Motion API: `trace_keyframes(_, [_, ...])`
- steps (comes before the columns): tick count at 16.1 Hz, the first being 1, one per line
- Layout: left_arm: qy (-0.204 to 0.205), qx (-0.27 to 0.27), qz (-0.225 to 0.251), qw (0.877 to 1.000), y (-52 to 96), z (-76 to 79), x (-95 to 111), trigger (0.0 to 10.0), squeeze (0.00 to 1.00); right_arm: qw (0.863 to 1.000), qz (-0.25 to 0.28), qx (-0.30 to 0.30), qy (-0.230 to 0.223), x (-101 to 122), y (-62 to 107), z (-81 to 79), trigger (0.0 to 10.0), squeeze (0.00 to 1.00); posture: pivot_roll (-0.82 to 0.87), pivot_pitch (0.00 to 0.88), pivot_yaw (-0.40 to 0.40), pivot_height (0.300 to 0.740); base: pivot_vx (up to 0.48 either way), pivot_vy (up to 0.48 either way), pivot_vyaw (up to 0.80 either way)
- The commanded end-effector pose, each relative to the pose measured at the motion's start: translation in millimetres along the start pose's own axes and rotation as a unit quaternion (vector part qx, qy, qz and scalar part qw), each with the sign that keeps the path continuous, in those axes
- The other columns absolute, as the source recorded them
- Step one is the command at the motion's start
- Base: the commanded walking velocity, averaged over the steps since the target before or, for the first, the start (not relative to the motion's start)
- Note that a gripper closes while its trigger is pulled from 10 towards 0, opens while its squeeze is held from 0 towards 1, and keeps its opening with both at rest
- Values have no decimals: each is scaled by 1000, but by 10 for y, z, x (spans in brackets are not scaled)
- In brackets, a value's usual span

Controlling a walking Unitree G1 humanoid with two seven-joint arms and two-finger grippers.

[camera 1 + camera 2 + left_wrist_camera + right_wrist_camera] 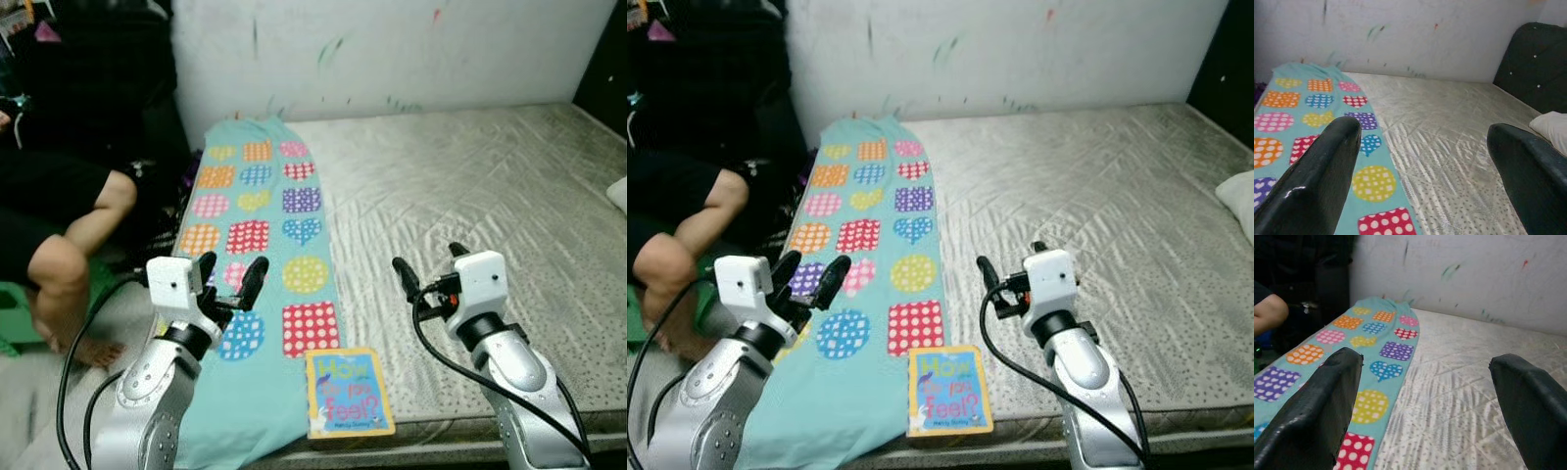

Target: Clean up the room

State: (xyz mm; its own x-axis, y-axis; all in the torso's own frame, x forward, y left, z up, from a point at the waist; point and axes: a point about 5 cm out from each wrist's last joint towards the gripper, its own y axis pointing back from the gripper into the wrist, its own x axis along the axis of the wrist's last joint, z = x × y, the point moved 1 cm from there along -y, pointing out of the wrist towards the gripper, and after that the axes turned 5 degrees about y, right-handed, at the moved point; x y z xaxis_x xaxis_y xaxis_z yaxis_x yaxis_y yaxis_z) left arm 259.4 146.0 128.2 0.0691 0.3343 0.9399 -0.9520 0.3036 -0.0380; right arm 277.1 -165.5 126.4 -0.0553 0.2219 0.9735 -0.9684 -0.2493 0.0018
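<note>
The left wrist view is showing a white pillow (1552, 128) on the bed (470, 186). Both grippers, left gripper (230, 272) and right gripper (428, 260), are hovering with fingers spread. A yellow-blue book (349, 392) is lying at the bed's near edge, touching a dotted turquoise blanket (257, 225)

A white wall (411, 49) smeared with faint streaks of coloured paint stands behind the bare silver-grey quilted mattress (490, 186). A dark padded headboard (1528, 63) rises at one end. A person in black clothing (59, 176) sits beside the bed, bare arm (93, 220) bent, bare foot (93, 350) on the floor.
</note>
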Motion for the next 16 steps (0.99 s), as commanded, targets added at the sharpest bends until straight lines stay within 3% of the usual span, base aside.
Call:
trace_keyframes(1, [-7, 10, -2, 1000, -3, -45, 12, 10000, 0, 1000, 7, 5, 2, 31, -34, -27, 10000, 0, -102, 0, 71, 740, 0, -326, 0])
trace_keyframes(16, [-8, 12, -2, 1000, -6, -44, 3, 10000, 0, 1000, 10, 3, 2, 37, -39, -17, 10000, 0, -103, 0, 71, 740, 0, -325, 0])
